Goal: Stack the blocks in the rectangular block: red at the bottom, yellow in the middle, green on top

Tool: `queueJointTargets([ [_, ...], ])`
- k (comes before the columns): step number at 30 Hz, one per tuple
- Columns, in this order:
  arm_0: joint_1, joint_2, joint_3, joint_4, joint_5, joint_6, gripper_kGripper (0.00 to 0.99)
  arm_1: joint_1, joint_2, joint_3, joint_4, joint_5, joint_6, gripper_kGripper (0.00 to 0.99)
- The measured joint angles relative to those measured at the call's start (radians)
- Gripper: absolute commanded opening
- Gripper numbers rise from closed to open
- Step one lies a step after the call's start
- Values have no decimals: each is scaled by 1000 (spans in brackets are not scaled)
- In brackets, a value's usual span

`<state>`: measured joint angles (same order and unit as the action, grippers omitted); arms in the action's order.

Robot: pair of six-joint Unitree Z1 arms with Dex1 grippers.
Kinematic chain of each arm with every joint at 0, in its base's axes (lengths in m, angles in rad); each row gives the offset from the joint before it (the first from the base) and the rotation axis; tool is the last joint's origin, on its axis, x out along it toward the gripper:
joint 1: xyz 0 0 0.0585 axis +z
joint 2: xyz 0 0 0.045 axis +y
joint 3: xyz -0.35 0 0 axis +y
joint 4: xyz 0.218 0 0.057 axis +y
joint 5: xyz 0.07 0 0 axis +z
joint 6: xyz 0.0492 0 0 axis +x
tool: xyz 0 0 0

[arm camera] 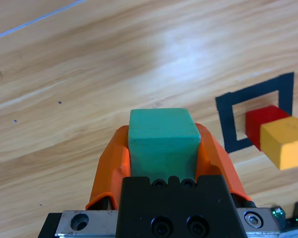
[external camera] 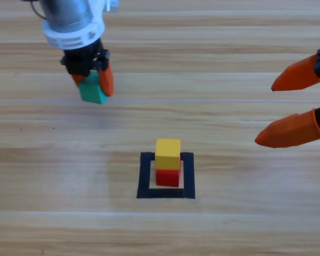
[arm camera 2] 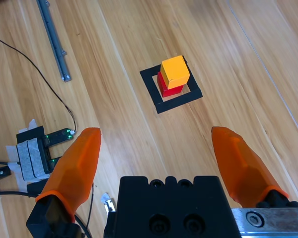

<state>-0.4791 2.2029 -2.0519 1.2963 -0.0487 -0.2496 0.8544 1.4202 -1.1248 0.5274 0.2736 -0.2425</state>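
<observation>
High view: the left gripper (external camera: 93, 85) grips the green cube (external camera: 93, 92) between its jaws near the upper left, well apart from the rectangular block (external camera: 144, 176), where the yellow cube (external camera: 168, 153) sits on the red cube (external camera: 168, 177). The right gripper (external camera: 293, 106) waits at the right edge, jaws wide and empty. The step in hand appears to be carrying green to the stack; the next move calls for centring it above yellow before lowering. Left wrist view: both jaws press the green cube's sides, a contact the high view partly hides. Right wrist view: a cable (arm camera 2: 44, 84) and metal strip (arm camera 2: 52, 37) lie beyond the tape outline, unseen elsewhere.
</observation>
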Motion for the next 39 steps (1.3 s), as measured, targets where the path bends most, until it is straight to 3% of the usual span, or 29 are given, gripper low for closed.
queueJointTargets([
  [9, -77, 27, -46, 85, -1, -54, 0, 0, 1, 0, 5, 1, -27, 979],
  [15, -111, 35, -48, 106, -41, -88, 0, 0, 1, 12, 6, 10, -45, 979],
  [25, -203, 11, -91, 96, 60, -347, 0, 0, 1, 13, 6, 21, -56, 979],
  [39, -332, -21, -97, 82, 115, -546, 2, 0, 1, 13, 7, 36, -79, 980],
])
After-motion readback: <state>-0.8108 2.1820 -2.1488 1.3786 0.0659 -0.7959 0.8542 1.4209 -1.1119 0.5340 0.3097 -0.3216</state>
